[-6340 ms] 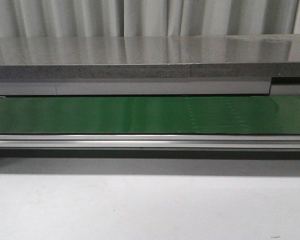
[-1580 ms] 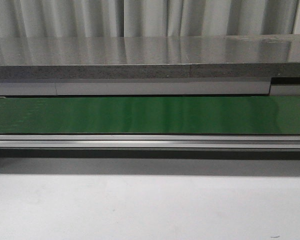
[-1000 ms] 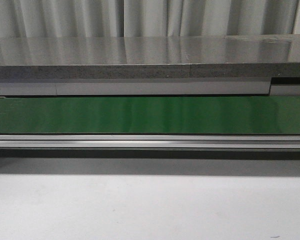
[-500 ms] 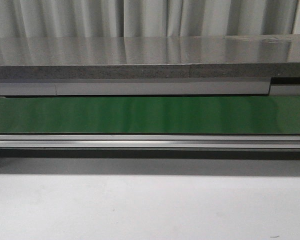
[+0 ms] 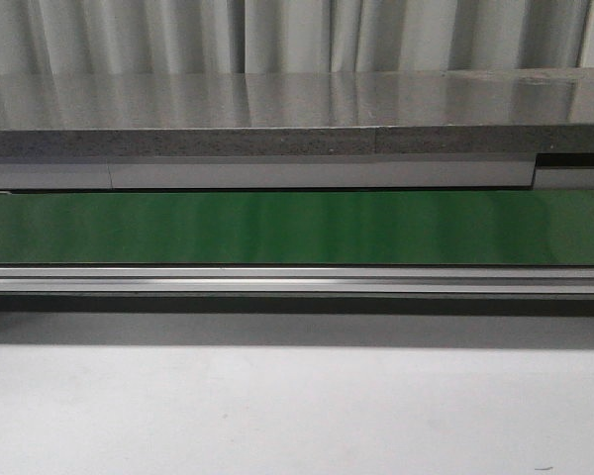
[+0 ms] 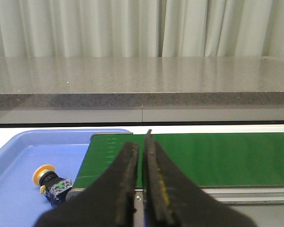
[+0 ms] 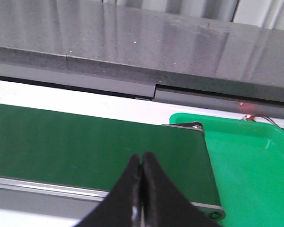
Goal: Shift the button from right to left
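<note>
A small button [image 6: 51, 181] lies on its side in a blue tray [image 6: 19, 156] at the left end of a green conveyor belt [image 6: 217, 156], seen from the left wrist camera. Both arms hang over the belt with nothing in hand: the left end effector [image 6: 141, 163] has its fingers drawn nearly together, only a thin slit between them, and the right end effector [image 7: 142, 163] is pressed closed at the tips.

The button looks light and rigid: a blocky dark body with a clear section and a round orange-yellow mushroom cap, all hard moulded plastic. The smooth domed cap would likely slip between flat fingers; the squared body offers parallel faces and seems the safer place to pinch. Tipped over, it may roll on its cap if nudged.

The belt is matte green with a faint sheen, edged by a brushed aluminium rail [image 5: 297, 280]. A glossy green tray [image 7: 246, 161] sits empty at its right end. Behind runs a speckled grey stone-like surface [image 5: 297, 114], polished enough to mirror pale pleated curtains [image 5: 297, 35].
</note>
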